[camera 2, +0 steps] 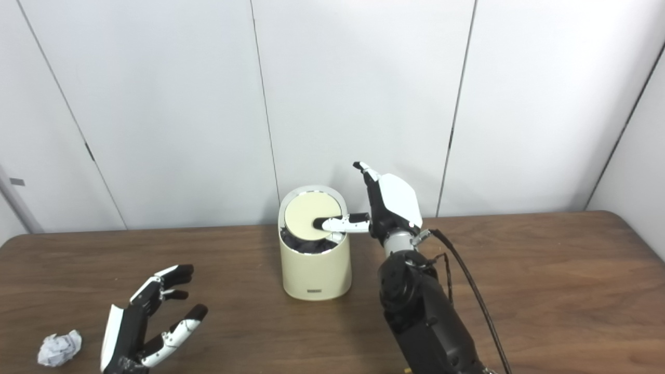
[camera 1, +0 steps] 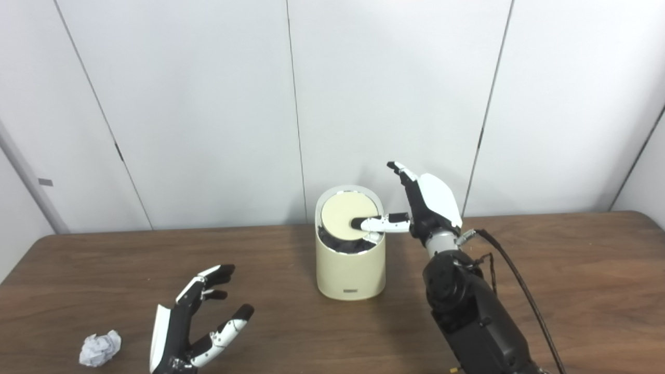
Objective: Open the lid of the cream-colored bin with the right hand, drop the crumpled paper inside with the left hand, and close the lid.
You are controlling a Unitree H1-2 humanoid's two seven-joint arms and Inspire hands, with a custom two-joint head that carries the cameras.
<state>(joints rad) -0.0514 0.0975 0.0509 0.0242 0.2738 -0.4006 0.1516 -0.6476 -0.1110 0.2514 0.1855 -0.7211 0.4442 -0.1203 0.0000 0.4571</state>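
1. Cream-colored bin (camera 1: 350,270) is standing upright on the brown bench (camera 1: 571,270), near the back edge, roughly centre of the scene.
2. Its round lid (camera 1: 343,217) is tilting up at the rear; a dark liner (camera 1: 337,244) is showing in the gap along the front of the rim.
3. Right hand (camera 1: 423,208) is reaching in from the right side of the bin, palm facing left, fingers together and pointing up. Its thumb (camera 1: 376,224) is lying across the lid face, touching it. The hand is gripping nothing; whether the thumb tip is pressing or only resting is hard to tell from here.
4. Left hand (camera 2: 148,317) is hovering low over the front left of the bench, fingers spread and curving, holding nothing.
5. Crumpled paper (camera 2: 60,348) is lying on the bench just to the left of the left hand, apart from it, well away from the bin.
6. A black cable (camera 1: 524,296) is trailing from the right wrist down along the forearm.
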